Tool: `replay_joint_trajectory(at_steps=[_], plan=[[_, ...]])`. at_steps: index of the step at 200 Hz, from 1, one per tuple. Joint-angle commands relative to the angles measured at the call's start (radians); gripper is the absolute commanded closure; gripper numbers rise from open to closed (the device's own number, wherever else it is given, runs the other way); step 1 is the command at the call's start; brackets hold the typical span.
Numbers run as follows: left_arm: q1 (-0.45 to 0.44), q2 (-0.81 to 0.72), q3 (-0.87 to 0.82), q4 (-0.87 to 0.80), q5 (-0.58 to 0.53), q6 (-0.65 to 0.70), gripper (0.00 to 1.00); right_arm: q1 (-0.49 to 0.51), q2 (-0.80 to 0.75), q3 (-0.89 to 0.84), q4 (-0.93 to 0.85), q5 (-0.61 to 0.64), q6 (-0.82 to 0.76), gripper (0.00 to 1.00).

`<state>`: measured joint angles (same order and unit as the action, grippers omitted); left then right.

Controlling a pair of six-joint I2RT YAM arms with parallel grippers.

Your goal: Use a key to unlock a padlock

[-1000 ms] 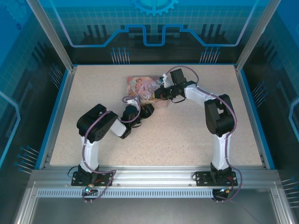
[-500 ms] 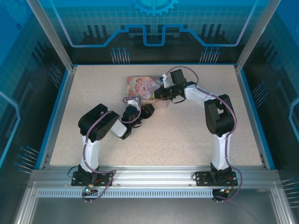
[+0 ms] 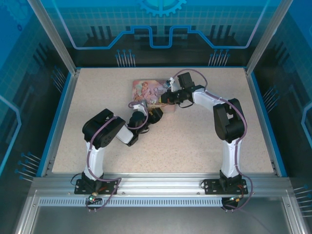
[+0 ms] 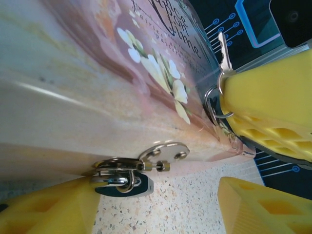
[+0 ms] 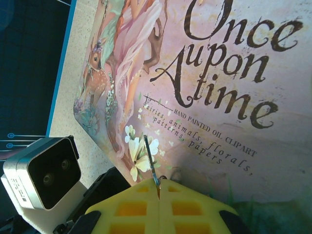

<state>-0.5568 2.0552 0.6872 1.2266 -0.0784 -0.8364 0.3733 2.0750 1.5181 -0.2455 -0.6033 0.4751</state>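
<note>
One pink tin (image 5: 234,97) right in front of both grippers. Left gripper (image 4: 156,209) spread wide, padlock (image 4: 122,179) btwn its fingers, close to one, hanging off tin's hasp (image 4: 163,152). Right gripper (image 5: 158,187) pinching key (image 5: 150,158), tip sticking fwd past fingertips.

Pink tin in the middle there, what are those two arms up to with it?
The right tool is pinched shut on the key, blade sticking out above the lid of the pink tin. The left tool is open at the tin's side, straddling the padlock hanging from the clasp. The key isn't in the padlock yet.
</note>
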Motion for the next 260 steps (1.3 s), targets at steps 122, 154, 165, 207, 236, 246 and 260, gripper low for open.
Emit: replay_joint_trajectory(at_steps=[122, 154, 165, 207, 236, 246, 260], plan=[[-0.030, -0.075, 0.000, 0.099, -0.044, 0.039, 0.50, 0.016, 0.019, -0.050, -0.028, 0.019, 0.009, 1.00], [-0.030, -0.090, -0.003, 0.106, -0.044, 0.032, 0.49, 0.016, 0.016, -0.055, -0.027, 0.021, 0.010, 1.00], [-0.030, -0.096, -0.003, 0.101, -0.044, 0.033, 0.49, 0.016, 0.013, -0.059, -0.024, 0.021, 0.010, 1.00], [-0.031, -0.088, 0.010, 0.070, -0.056, 0.035, 0.53, 0.016, 0.007, -0.062, -0.020, 0.022, 0.013, 1.00], [-0.031, -0.073, 0.024, 0.052, -0.062, 0.032, 0.59, 0.016, 0.007, -0.059, -0.020, 0.022, 0.013, 1.00], [-0.031, -0.072, 0.026, 0.046, -0.064, 0.035, 0.62, 0.016, 0.007, -0.058, -0.018, 0.021, 0.013, 1.00], [-0.031, -0.073, 0.025, 0.044, -0.066, 0.038, 0.68, 0.016, 0.007, -0.059, -0.018, 0.021, 0.013, 1.00]])
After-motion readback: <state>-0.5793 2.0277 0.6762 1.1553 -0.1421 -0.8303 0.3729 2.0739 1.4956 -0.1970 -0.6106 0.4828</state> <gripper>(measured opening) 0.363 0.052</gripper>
